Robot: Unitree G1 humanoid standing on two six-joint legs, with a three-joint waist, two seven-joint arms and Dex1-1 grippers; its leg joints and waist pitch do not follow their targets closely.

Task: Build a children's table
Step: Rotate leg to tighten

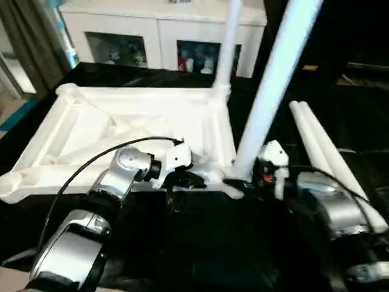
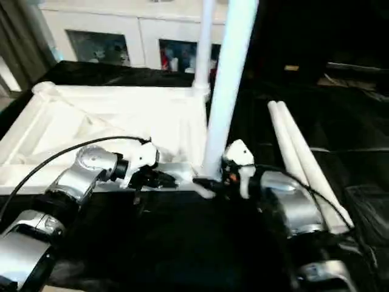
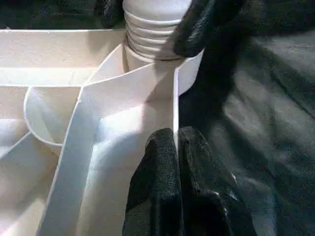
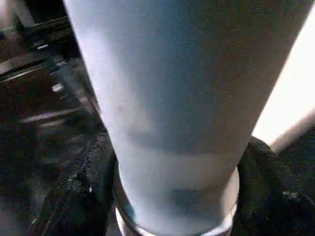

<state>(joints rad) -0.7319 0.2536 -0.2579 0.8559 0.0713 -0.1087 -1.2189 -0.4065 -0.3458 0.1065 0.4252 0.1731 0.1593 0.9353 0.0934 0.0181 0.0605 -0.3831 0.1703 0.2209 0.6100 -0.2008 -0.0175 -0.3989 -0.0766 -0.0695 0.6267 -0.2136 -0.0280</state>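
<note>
The inverted top (image 1: 140, 128) is steadied on the desk (image 1: 200, 243) by the left hand (image 3: 172, 147), pinched shut on its near rim, while a leg (image 1: 273, 85) is clasped upright in the near corner socket by the right hand (image 1: 243, 181), presumably for seating.

Both silver forearms reach forward, end effectors close together at the near edge

The left end effector (image 3: 177, 147) has its two black fingers pressed together, pinching a thin white wall between them. The right end effector (image 1: 240, 182) sits just beside it, its black fingers (image 4: 266, 182) spread to either side of a white tube's base, wrist turned inward toward the left arm
</note>
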